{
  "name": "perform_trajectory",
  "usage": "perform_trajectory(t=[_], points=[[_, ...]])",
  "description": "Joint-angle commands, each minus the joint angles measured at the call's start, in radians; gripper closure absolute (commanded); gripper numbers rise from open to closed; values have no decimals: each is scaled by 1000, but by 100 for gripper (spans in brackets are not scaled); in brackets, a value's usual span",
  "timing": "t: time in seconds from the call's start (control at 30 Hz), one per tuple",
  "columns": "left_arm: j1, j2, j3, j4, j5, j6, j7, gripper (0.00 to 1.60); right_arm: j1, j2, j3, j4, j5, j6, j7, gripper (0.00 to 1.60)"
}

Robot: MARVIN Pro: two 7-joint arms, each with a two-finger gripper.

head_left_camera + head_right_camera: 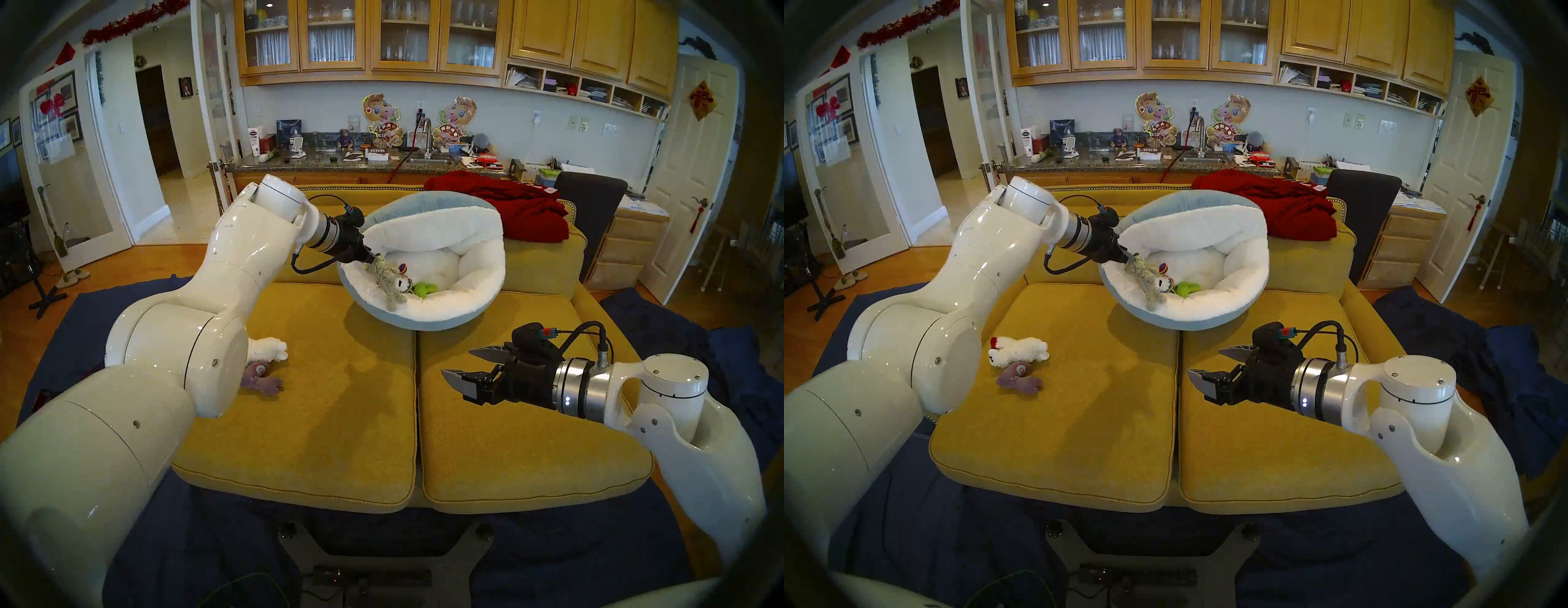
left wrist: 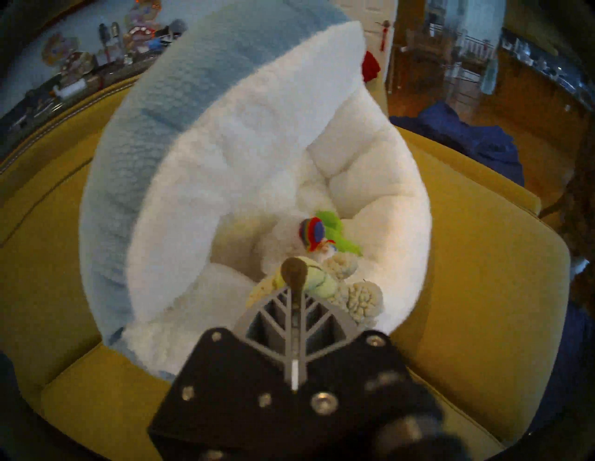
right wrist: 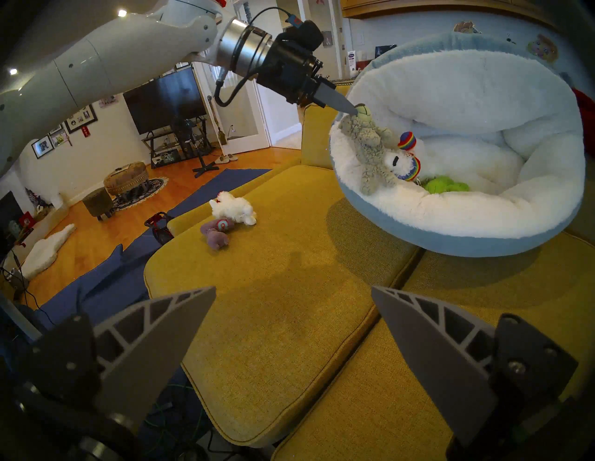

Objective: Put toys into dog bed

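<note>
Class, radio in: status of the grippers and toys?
Left gripper shut on grey-beige plush over dog bed. Right gripper open, empty. Nothing blocking.

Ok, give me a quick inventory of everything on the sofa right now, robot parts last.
dog bed: one, pale blue outside, white fleece inside, at the back of the sofa.
grey-beige plush: one, hanging over the bed's near rim.
white llama: one, rainbow trim, inside the bed.
green cactus: one, inside the bed.
white lamb: one, on the left seat cushion.
purple-grey plush: one, beside the lamb.
red blanket: one, on the sofa back.
left gripper: shut on the grey-beige plush.
right gripper: open, empty.
</note>
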Motion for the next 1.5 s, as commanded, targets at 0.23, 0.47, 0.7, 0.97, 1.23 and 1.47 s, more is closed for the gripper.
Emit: perform_trajectory(t=[0.23, 0.47, 0.7, 0.97, 1.23, 1.47], points=[[-128, -65, -68, 52, -33, -60, 153, 160, 15, 1, 14, -20, -1, -8, 0, 0], [-125, -99, -83, 100, -43, -135, 220, 160, 15, 1, 15, -21, -1, -9, 0, 0], [-124, -128, -84, 170, -46, -205, 256, 160, 14, 1, 17, -23, -1, -10, -1, 0], [-125, -136, -82, 231, -43, -254, 278, 160, 13, 1, 17, -23, -1, -10, -1, 0], [-114, -127, -51, 283, -20, -296, 244, 160, 12, 0, 19, -24, -2, -10, -1, 0], [-113, -121, -44, 324, -16, -321, 261, 86, 12, 0, 19, -24, -2, -10, -1, 0]])
